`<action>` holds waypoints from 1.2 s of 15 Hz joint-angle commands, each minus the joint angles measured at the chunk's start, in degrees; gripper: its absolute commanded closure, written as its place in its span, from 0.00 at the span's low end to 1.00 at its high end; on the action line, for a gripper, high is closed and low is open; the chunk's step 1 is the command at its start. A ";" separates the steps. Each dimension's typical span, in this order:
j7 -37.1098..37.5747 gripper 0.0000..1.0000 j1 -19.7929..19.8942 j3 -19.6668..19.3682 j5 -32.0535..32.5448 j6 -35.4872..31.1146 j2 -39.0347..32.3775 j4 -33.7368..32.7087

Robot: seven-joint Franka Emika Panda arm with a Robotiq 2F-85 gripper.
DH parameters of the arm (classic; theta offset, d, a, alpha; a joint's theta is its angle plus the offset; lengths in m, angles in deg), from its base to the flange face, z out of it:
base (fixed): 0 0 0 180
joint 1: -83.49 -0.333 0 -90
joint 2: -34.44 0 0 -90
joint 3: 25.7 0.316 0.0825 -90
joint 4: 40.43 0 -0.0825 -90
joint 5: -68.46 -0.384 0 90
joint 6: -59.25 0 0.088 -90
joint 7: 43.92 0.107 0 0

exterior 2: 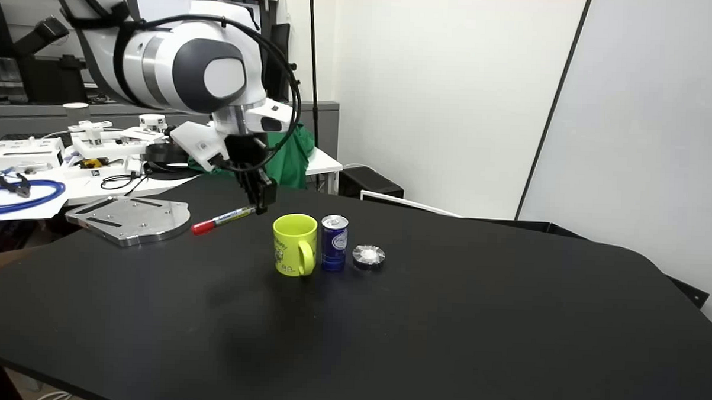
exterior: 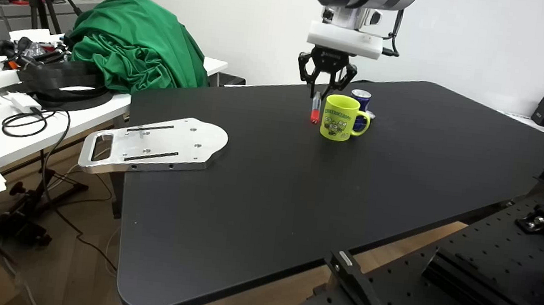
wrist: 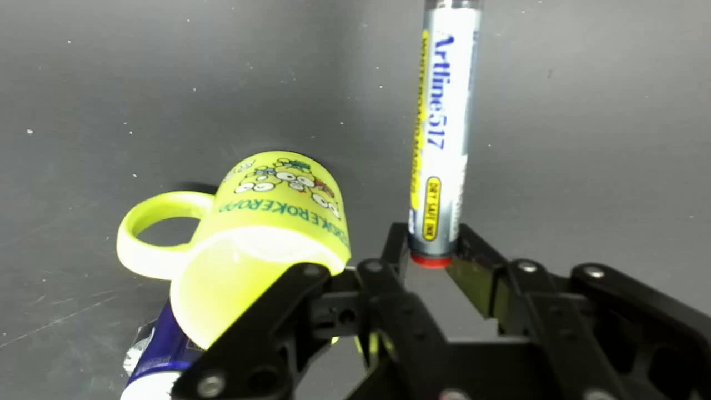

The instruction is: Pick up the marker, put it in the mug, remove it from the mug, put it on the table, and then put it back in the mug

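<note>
Wrist view: gripper point(wrist: 431, 240) clamped on one end of the marker point(wrist: 444, 122), which runs up to the top edge, right of centre. In an exterior view the marker is left of centre, tilted, red end toward lower left, held above the table point(exterior 2: 476, 328), outside the mug point(exterior 2: 287, 246) and apart from it. Mug upright near the centre of that frame; blue can point(exterior 2: 333, 249) just to its right.

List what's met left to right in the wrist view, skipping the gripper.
Mug handle → mug body → marker. Blue can left out: its left-to-right span overlaps the handle's.
</note>
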 commanded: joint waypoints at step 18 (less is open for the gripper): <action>22.19 0.94 5.50 -8.52 47.53 4.01 14.41 -1.99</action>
